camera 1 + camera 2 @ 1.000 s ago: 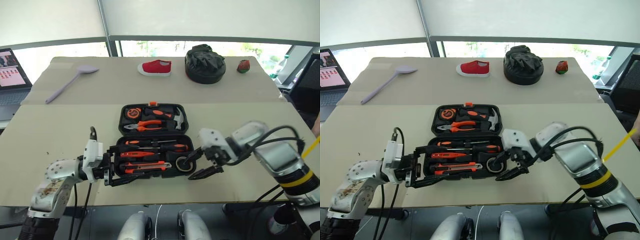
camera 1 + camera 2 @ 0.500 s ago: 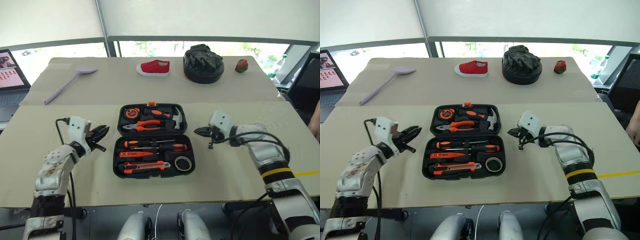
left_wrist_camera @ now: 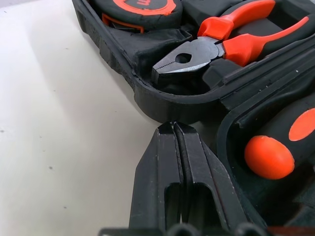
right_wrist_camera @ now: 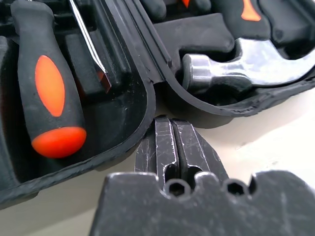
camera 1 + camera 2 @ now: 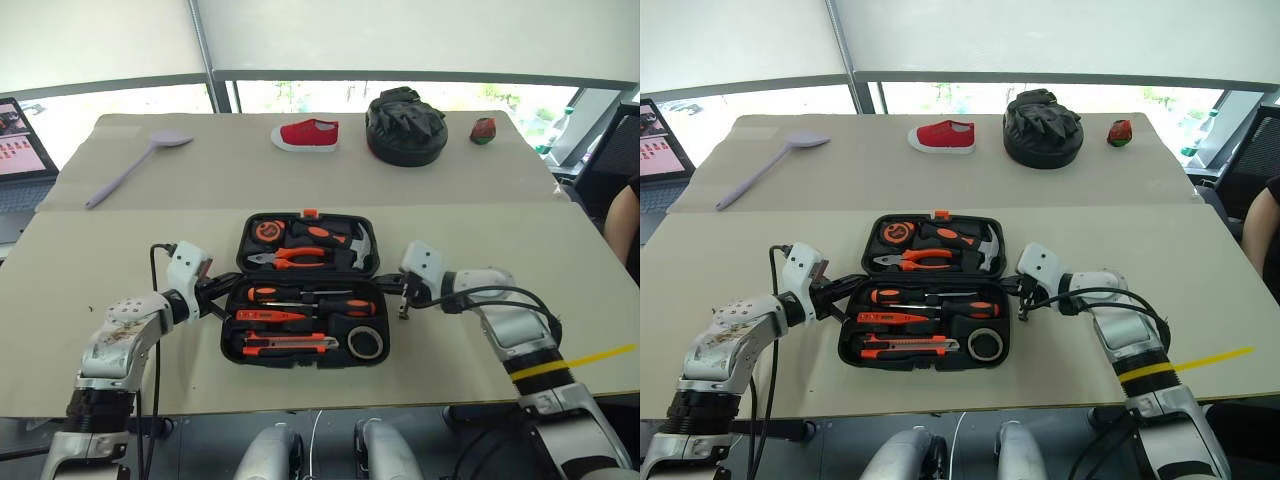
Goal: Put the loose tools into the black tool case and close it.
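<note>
Tool case: the black tool case (image 5: 305,290) is lying open and flat near the middle of the table (image 5: 500,190), its two halves spread far and near, a small orange latch on the far edge.
Far half: orange-handled pliers (image 5: 295,257), a hammer (image 5: 355,243) and a tape measure (image 5: 266,229) are sitting in their moulded slots.
Near half: two black-and-orange screwdrivers (image 5: 300,295) are lying side by side at the far part of this half, the all orange-red screwdriver (image 5: 270,315) just nearer, the utility knife (image 5: 288,346) along the near edge and the grey tape roll (image 5: 367,342) in the near right corner.
Left gripper (image 5: 226,289): it is reaching in from the left, jaws pressed together and holding nothing, tips sitting at the case's left side where the two halves meet; the left wrist view is showing the tips (image 3: 173,129) right against the case wall below the pliers' nose.
Right gripper (image 5: 385,284): it is reaching in from the right, jaws also together and empty, tips (image 4: 170,123) sitting at the notch between the halves on the right side, beside the hammer head.
Far end of table: a lilac spoon (image 5: 135,164) is lying at far left, a red shoe (image 5: 309,133) and a round black bag (image 5: 405,125) farther right, a small red object (image 5: 484,129) beyond them.
</note>
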Controlling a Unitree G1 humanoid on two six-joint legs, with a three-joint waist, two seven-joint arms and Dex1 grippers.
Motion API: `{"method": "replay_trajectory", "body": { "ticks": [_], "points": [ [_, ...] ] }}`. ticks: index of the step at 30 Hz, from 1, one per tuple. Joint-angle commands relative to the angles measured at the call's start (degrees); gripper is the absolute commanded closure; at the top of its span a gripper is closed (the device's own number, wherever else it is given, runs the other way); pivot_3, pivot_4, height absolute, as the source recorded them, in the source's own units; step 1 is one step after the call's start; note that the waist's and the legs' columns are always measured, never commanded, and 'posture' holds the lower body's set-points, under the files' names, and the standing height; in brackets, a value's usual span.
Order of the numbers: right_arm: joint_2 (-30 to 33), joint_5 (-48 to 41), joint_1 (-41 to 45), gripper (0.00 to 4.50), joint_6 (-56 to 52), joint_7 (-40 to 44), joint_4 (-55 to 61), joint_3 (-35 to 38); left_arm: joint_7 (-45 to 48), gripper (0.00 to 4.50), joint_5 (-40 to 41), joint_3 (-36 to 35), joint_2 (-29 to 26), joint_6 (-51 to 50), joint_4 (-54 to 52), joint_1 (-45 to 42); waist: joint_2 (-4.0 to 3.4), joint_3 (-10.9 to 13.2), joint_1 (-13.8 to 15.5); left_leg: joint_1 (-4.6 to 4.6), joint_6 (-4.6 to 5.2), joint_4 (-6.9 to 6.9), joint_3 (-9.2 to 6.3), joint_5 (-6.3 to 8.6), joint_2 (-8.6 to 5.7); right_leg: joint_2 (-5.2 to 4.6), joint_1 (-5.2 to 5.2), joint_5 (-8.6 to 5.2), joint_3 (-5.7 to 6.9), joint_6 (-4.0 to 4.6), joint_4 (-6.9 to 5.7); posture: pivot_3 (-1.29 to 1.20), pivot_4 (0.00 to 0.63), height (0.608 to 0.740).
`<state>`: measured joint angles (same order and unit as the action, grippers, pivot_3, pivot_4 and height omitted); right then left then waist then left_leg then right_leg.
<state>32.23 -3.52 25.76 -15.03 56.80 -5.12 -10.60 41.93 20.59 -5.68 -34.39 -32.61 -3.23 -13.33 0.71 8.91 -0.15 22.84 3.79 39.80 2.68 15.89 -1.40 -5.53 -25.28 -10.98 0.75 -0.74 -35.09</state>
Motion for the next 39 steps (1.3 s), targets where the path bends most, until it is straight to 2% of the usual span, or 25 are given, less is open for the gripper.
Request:
{"method": "replay_trajectory", "body": {
  "ticks": [1,4,6,8,9,10,11,12,13,15,20,21,30,31,33,34,37,38,39],
  "points": [
    [0.9,-1.22,-2.3,4.5,-1.31,-0.43,4.79,0.84,0.9,4.41,2.01,-0.67,-1.44,-2.55,-5.77,1.86,0.0,0.0,0.04,0.0,0.0,0.0,0.0,0.0,0.0,-0.01,0.01,0.0,0.0,0.0,0.02,0.0,0.15,0.74],
    [2.3,0.83,-2.19,4.5,2.41,-3.09,3.01,2.8,1.11,4.41,3.65,-3.34,-2.64,-4.78,-7.09,2.97,0.0,0.0,0.01,0.0,0.0,0.0,0.0,0.01,0.0,-0.01,0.01,0.0,-0.01,0.0,0.01,0.0,0.15,0.74],
    [2.46,-2.31,-2.03,4.5,1.03,-3.16,3.79,5.78,0.86,4.41,6.31,-6.46,-3.32,-7.42,-7.43,2.65,0.01,0.01,0.03,0.0,0.01,0.01,0.0,0.0,-0.02,-0.01,-0.01,0.0,-0.01,0.0,0.01,0.0,0.15,0.74],
    [2.1,-7.96,-1.45,4.5,-11.45,-4.26,7.2,9.67,0.71,4.02,5.18,-7.56,-5.9,-7.61,-6.5,1.95,0.02,0.02,0.07,-0.02,0.09,0.03,-0.01,0.04,-0.01,0.0,0.01,0.02,0.0,0.04,0.0,0.0,0.15,0.74],
    [0.66,-8.29,0.61,3.93,-19.36,-9.48,7.42,12.57,-0.78,3.8,3.82,-7.94,-7.4,-8.69,-4.91,0.56,0.03,0.02,0.06,-0.03,0.09,0.03,-0.03,0.04,0.0,0.02,0.02,0.04,0.01,0.08,-0.02,0.0,0.15,0.74],
    [-0.1,-10.29,2.53,3.75,-26.91,-12.11,8.08,14.79,-2.09,3.41,3.78,-8.61,-8.38,-10.65,-3.39,-1.18,0.03,0.02,0.08,-0.04,0.07,0.04,-0.06,0.02,0.04,0.04,0.02,0.08,0.01,0.14,-0.05,0.0,0.15,0.74],
    [-0.57,-13.03,4.08,3.36,-32.19,-12.97,9.23,16.61,-2.87,3.02,4.8,-9.15,-9.31,-14.1,-2.51,-3.03,0.03,0.02,0.1,-0.08,0.02,0.04,-0.08,0.0,0.07,0.07,0.03,0.11,0.01,0.19,-0.09,0.0,0.15,0.74],
    [-1.04,-15.27,6.7,3.02,-40.27,-14.27,10.1,18.27,-3.69,2.63,7.09,-9.55,-9.99,-21.11,-1.73,-6.3,0.03,0.02,0.13,-0.05,-0.04,0.03,-0.08,-0.06,0.08,0.08,-0.03,0.16,0.01,0.27,-0.11,0.0,0.15,0.74],
    [0.13,-14.79,9.07,2.66,-46.31,-15.04,10.33,16.94,-3.75,2.27,9.99,-9.92,-10.02,-27.65,-1.05,-9.56,0.03,0.02,0.19,-0.01,-0.06,0.03,-0.1,-0.1,0.09,0.12,-0.09,0.18,0.03,0.3,-0.13,0.0,0.15,0.74],
    [1.35,-14.89,12.74,2.04,-51.23,-15.16,9.53,14.43,-5.33,1.63,11.86,-9.22,-9.15,-36.33,1.17,-15.85,0.03,0.02,0.46,0.0,-0.04,0.05,-0.17,-0.12,0.08,0.15,-0.08,0.18,0.1,0.3,-0.23,0.0,0.15,0.74],
    [-1.58,-17.45,18.7,0.31,-60.07,-17.29,4.22,13.54,-9.83,0.0,8.69,-6.45,-6.38,-38.28,6.76,-21.44,0.04,0.02,0.23,-0.02,-0.13,0.02,-0.16,-0.2,-0.04,0.5,0.01,0.18,0.22,0.27,-0.39,0.0,0.15,0.74],
    [-2.57,-17.25,20.18,0.09,-60.28,-17.91,2.51,12.69,-10.8,0.0,8.25,-6.11,-5.21,-38.24,8.26,-22.71,0.04,0.01,0.15,0.02,-0.18,0.03,-0.11,-0.23,-0.1,0.51,-0.02,0.18,0.22,0.25,-0.4,0.0,0.15,0.74],
    [-3.87,-15.64,24.13,0.09,-58.27,-19.74,-5.36,6.84,-13.04,0.0,6.32,-3.63,-0.69,-36.4,13.07,-25.54,0.1,0.05,-0.52,0.26,-0.15,0.08,0.02,-0.26,-0.32,0.37,-0.31,0.27,0.21,0.02,-0.5,0.0,0.15,0.74],
    [-3.75,-15.38,24.18,0.48,-58.2,-19.87,-5.82,6.33,-13.07,0.0,6.14,-3.47,-0.5,-36.11,13.3,-25.44,0.1,0.05,-0.53,0.29,-0.15,0.09,0.02,-0.26,-0.33,0.35,-0.37,0.27,0.19,0.02,-0.55,0.0,0.15,0.74],
    [-3.86,-15.05,24.38,0.98,-58.35,-20.32,-7.13,5.93,-12.94,0.53,5.86,-3.42,-0.15,-35.7,13.73,-25.36,0.1,0.05,-0.52,0.31,-0.19,0.09,0.02,-0.29,-0.37,0.31,-0.43,0.27,0.17,0.02,-0.62,0.0,0.15,0.74],
    [-4.18,-14.97,24.52,1.39,-58.58,-20.91,-7.96,6.26,-12.91,0.8,5.92,-3.56,0.14,-35.64,13.91,-25.32,0.1,0.05,-0.51,0.32,-0.19,0.08,0.02,-0.34,-0.4,0.27,-0.47,0.27,0.17,0.02,-0.67,0.0,0.15,0.74],
    [-4.37,-14.22,24.84,2.35,-57.53,-21.59,-10.72,5.72,-13.13,1.9,6.09,-3.99,1.34,-35.4,14.98,-25.78,0.1,0.05,-0.37,0.3,-0.21,0.09,0.02,-0.41,-0.43,0.2,-0.5,0.27,0.1,0.02,-0.76,0.0,0.15,0.74],
    [-4.57,-14.09,24.95,2.79,-57.27,-21.96,-11.73,5.89,-13.4,2.38,6.19,-4.36,1.85,-35.45,15.31,-25.99,0.11,0.04,-0.27,0.3,-0.21,0.08,0.01,-0.45,-0.45,0.16,-0.5,0.27,0.1,0.03,-0.76,0.0,0.15,0.74],
    [-4.66,-14.08,25.05,3.07,-57.06,-21.98,-12.91,5.93,-13.62,2.6,6.47,-4.86,2.5,-35.66,15.73,-26.21,0.11,0.04,-0.17,0.28,-0.21,0.09,0.0,-0.46,-0.47,0.14,-0.49,0.27,0.09,0.03,-0.76,0.0,0.15,0.74]
  ]
}}
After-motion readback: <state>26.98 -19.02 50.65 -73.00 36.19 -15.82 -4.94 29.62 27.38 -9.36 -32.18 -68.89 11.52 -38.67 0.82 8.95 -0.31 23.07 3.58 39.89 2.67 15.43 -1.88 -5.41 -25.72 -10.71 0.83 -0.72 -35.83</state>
